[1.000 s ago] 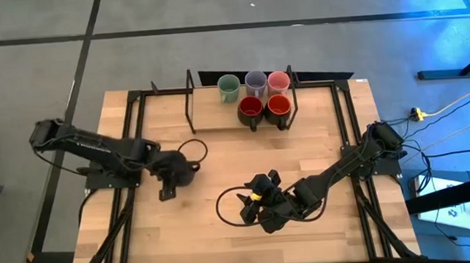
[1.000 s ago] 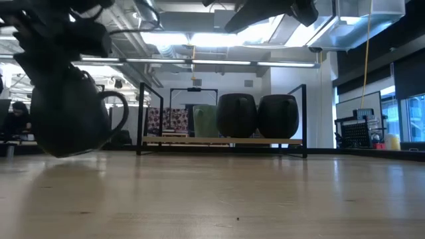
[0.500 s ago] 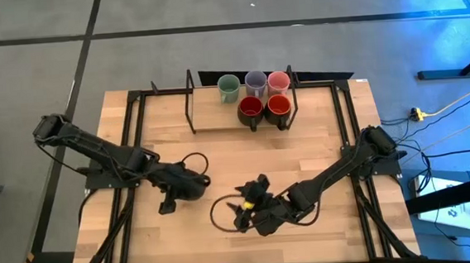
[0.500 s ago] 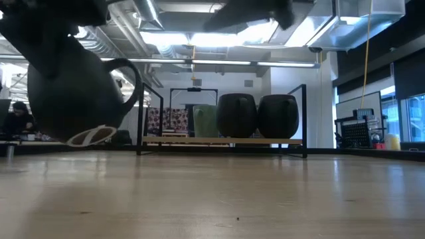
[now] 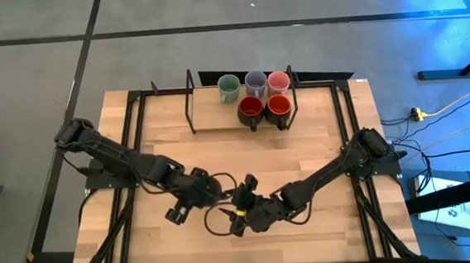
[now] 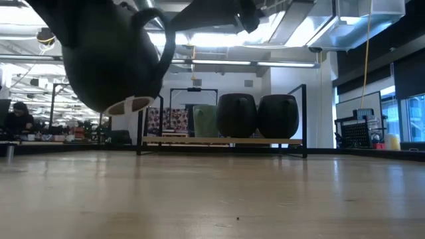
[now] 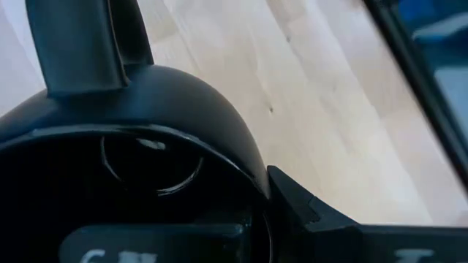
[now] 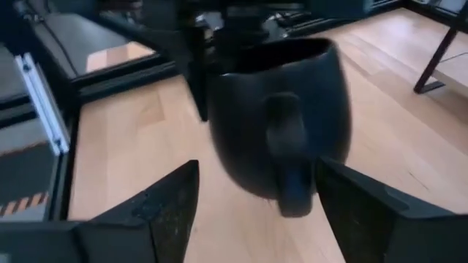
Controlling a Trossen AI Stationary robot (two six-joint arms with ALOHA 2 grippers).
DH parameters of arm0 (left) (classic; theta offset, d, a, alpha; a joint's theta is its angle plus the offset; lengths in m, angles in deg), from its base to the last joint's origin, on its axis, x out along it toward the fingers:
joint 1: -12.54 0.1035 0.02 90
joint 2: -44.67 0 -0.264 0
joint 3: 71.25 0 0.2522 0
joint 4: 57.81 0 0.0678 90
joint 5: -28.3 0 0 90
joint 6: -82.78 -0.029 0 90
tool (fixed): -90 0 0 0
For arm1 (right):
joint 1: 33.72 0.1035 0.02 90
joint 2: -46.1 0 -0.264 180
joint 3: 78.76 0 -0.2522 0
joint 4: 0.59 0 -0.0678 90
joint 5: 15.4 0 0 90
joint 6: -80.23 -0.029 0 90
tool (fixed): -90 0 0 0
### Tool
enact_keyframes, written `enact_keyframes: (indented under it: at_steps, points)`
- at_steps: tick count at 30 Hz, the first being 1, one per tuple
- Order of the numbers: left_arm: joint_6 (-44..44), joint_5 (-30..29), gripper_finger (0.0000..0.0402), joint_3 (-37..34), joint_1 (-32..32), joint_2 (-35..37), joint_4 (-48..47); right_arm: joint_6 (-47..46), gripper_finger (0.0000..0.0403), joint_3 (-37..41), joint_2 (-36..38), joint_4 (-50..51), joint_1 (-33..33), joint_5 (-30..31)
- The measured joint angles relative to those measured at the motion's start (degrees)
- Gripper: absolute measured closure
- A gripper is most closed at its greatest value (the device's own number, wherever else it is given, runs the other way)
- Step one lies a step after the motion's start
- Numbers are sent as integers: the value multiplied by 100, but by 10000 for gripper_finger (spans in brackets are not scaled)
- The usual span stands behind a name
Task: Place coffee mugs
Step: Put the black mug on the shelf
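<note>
Left gripper (image 5: 199,189), clamped on the rim of the black mug (image 8: 278,124), holds it above the front-centre of the table (image 5: 318,134). Right gripper (image 8: 256,193) faces the mug's handle, fingers spread wide, apparently not touching. Five other mugs (image 5: 255,95) stand in the rack (image 5: 190,110) at the far edge.

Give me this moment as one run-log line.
left gripper: shut on black mug, lifted off table | right gripper: open, facing mug handle | five mugs: on rack
</note>
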Motion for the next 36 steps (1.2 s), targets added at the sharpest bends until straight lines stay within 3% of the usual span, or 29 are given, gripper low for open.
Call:
enact_keyframes:
  at_steps: [9,17,25,32,36]
  points:
    - [-599,-62,387,358,26,-299,-235,409,230,0,-4,86,-196,28]
    - [-562,-44,386,361,112,-299,-267,619,354,0,-24,163,-219,46]
    - [-730,-79,378,361,106,-299,-264,510,355,0,-24,187,-219,28]
    - [-808,-1019,328,365,-143,-288,-165,344,355,13,-28,324,-218,128]
    - [-499,-1193,310,371,-233,-232,-327,179,355,13,-28,405,-214,229]
